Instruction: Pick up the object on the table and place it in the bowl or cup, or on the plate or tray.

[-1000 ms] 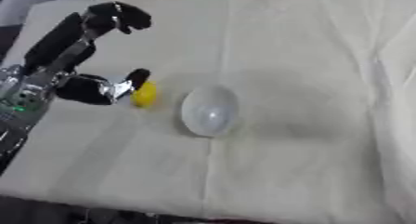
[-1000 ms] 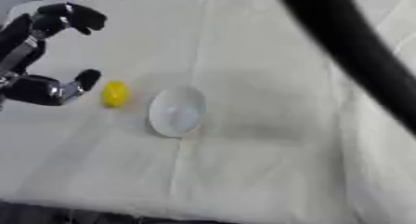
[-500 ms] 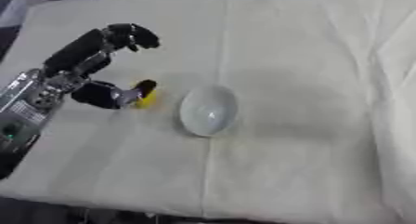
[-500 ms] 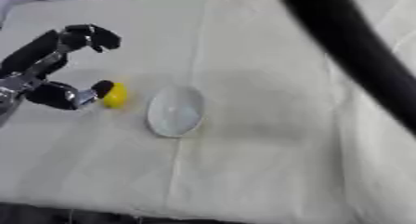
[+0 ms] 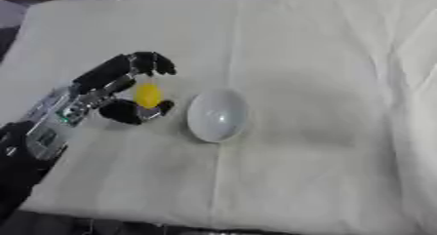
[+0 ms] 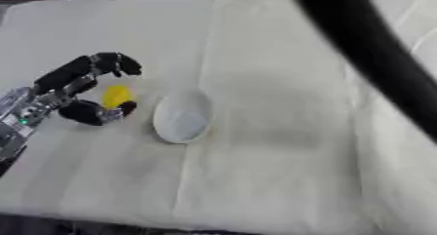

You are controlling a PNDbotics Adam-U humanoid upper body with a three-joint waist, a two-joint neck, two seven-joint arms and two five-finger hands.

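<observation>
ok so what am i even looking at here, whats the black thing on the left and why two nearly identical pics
The two pictures come from a stereo camera in a humanoid robot's head, looking down at a table covered in a pale cloth. The black and silver thing is the robot's left hand. Its fingers and thumb curve around a small yellow object without clearly closing on it. Beside that sits a white bowl, where the object should go. The dark bar in the right eye view is something close to the camera; I cannot tell what. The right hand isn't shown.

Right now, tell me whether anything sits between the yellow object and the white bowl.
The tip of the left hand's thumb does. The yellow object lies between the fingers and thumb of the left hand, and the thumb tip and some bare cloth separate it from the white bowl just to its right. The dark bar across the right eye view is off to the right, not on that path.
</observation>
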